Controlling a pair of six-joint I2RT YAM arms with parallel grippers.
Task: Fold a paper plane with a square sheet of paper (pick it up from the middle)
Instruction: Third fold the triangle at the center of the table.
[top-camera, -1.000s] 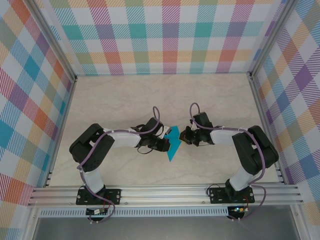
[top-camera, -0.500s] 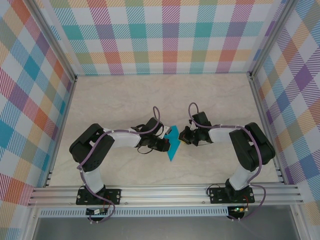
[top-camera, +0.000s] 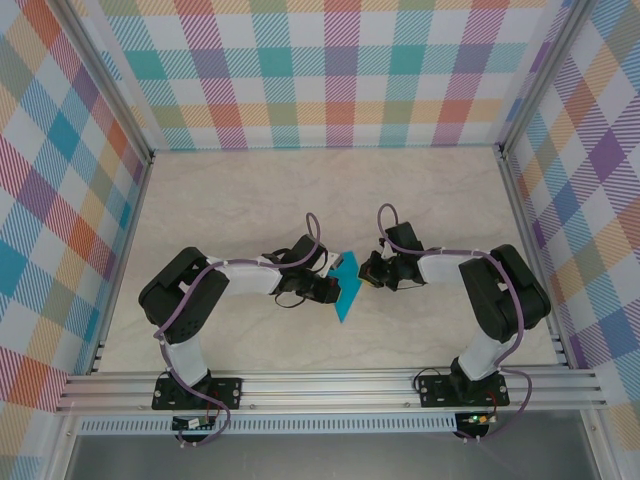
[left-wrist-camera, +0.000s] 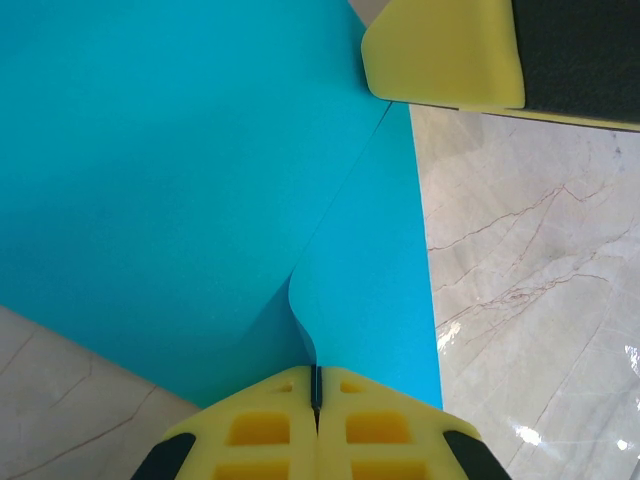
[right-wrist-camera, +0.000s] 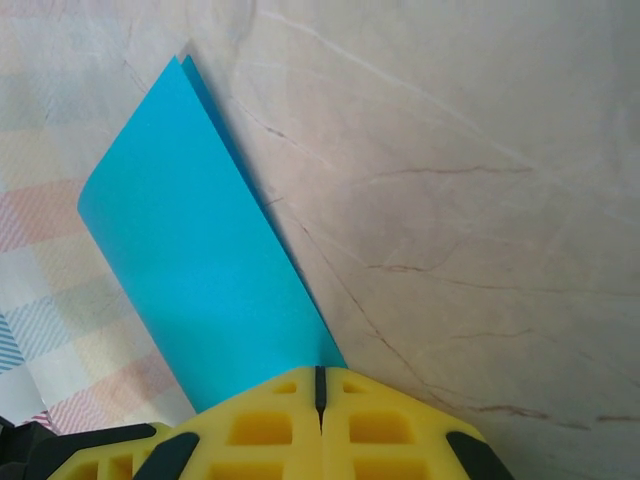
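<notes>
Between the two grippers, from above, the square sheet of paper (top-camera: 346, 290) is pinched by the left gripper (top-camera: 333, 288) on one side and the right gripper (top-camera: 366, 272) on the other, apparently raised off the table (top-camera: 250, 200). Pick-up looks done. I judge the folding well along: a pointed shape already shows.

At the left wrist, the left gripper (left-wrist-camera: 316, 385) has its jaws closed on a raised ridge of the teal sheet, which spreads ahead of the tips, a straight crease running forward.

At the right wrist, the right gripper (right-wrist-camera: 320, 385) clamps the sheet's edge. The paper rises ahead and leftward, doubled into two layers.
</notes>
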